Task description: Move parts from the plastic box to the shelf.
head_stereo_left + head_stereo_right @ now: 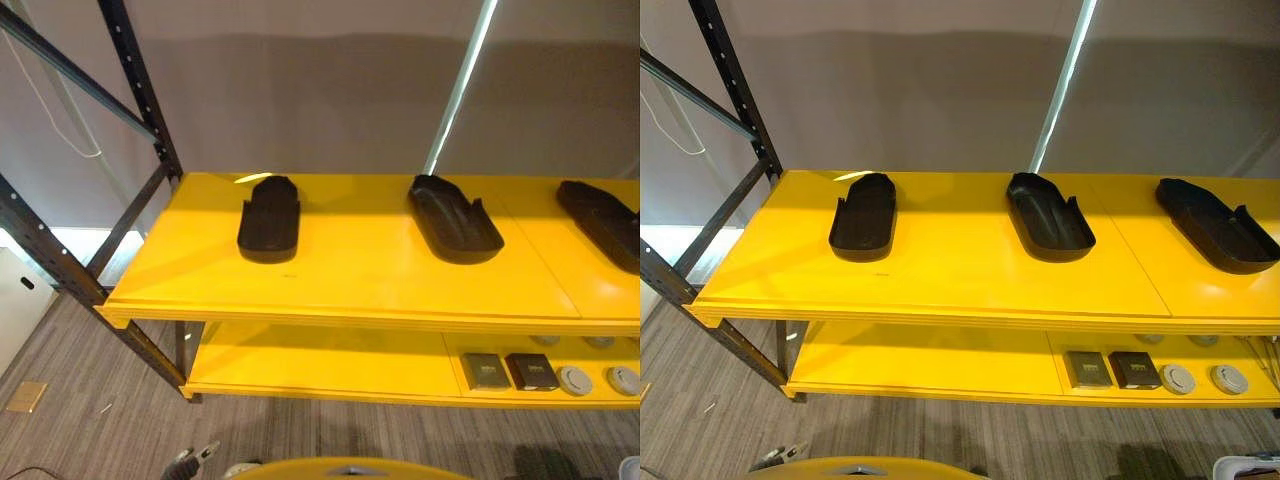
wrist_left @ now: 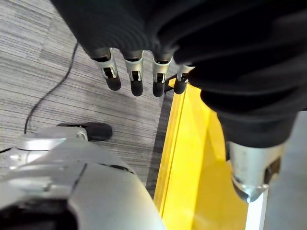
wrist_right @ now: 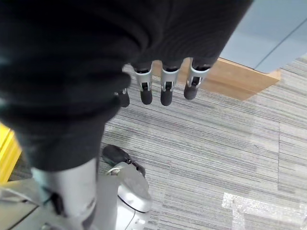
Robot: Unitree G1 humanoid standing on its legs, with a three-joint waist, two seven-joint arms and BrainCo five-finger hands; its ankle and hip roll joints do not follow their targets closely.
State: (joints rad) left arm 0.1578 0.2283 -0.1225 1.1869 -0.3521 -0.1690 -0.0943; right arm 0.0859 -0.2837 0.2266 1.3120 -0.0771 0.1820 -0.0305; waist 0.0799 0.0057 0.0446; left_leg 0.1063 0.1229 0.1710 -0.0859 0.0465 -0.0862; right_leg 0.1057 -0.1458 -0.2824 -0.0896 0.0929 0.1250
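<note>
3 black parts lie on the yellow shelf's point(image 1: 940, 270) top board: the left part point(image 1: 863, 216), the middle part point(image 1: 1048, 216) and the right part point(image 1: 1215, 225), well apart in a row, long axes running front to back. Small square and round pieces point(image 1: 1110, 369) sit on the lower board. The left hand point(image 2: 139, 72) and right hand point(image 3: 163, 84) hang low over the carpet floor point(image 3: 230, 158), fingers relaxed and empty, the left one nearer the shelf edge.
</note>
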